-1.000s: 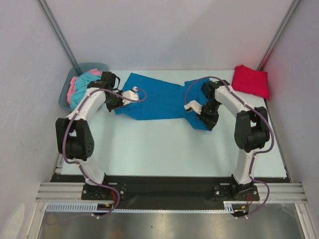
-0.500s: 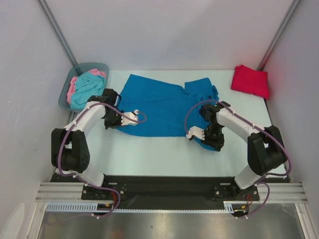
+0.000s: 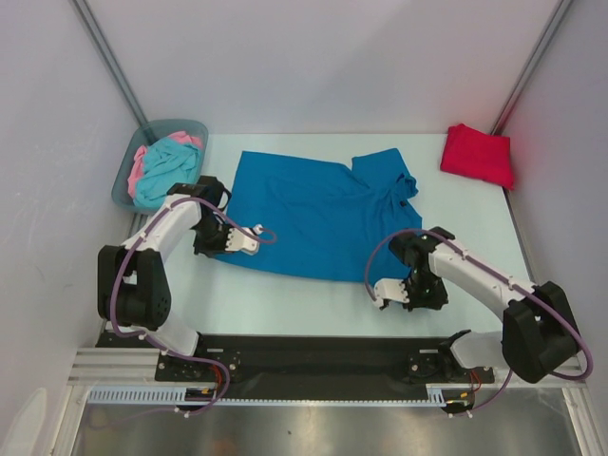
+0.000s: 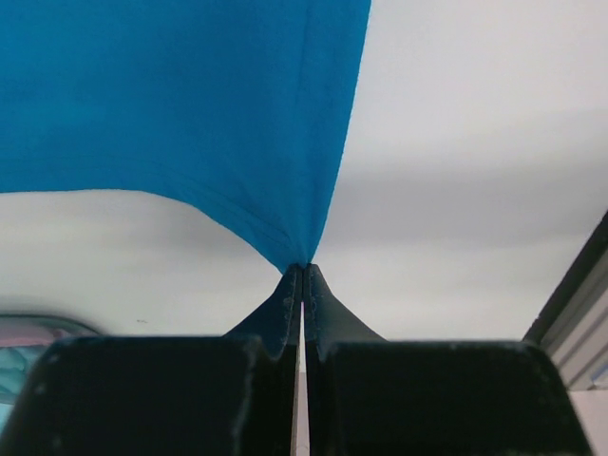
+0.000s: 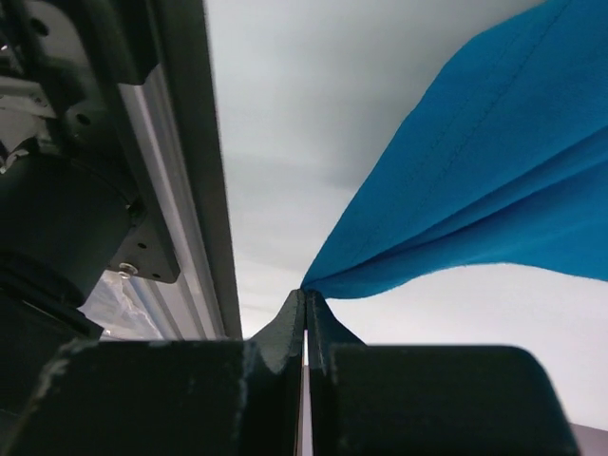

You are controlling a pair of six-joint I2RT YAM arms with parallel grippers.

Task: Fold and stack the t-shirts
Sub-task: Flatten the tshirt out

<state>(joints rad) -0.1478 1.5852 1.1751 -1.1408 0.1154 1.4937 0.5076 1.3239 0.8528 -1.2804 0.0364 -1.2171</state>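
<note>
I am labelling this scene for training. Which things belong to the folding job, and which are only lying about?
Job: blue shirt, red shirt, turquoise shirt, pink shirt, left gripper, right gripper.
Lying about: bin.

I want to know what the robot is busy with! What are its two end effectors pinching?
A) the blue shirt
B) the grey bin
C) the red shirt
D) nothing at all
A: in the wrist views, the left end effector and the right end effector are each shut on an edge of the blue shirt, which pulls into a taut point at the tips.
</note>
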